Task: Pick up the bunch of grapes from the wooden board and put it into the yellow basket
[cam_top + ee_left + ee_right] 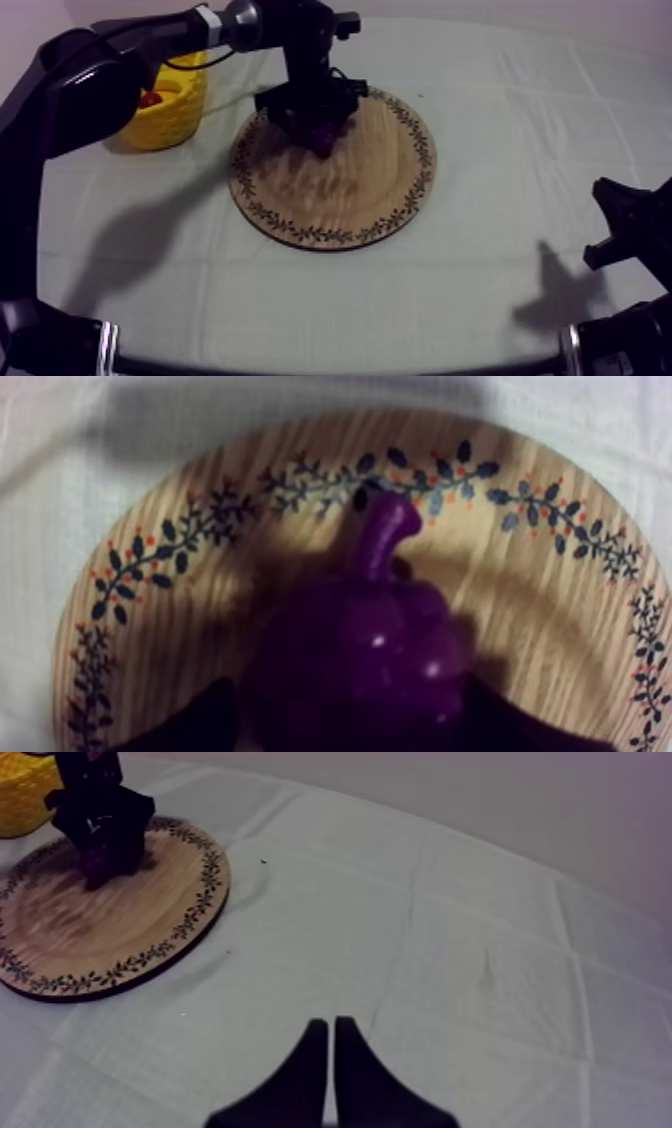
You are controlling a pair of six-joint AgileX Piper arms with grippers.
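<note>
We set our left gripper [318, 125] down on the bunch of grapes [365, 656] on the wooden board [330, 205] to lift it, though we cannot tell its grip, while our right gripper [332, 1052] waits off the board, closed on nothing.

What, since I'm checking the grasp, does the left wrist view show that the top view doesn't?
Left wrist view: the bunch of grapes close up, its stem pointing toward the patterned rim. Top view: the yellow basket with a small red fruit inside, the left pincer down at the grapes, and the right pincer low at the table's right side. Both: the grapes lying on the wooden board.
</note>
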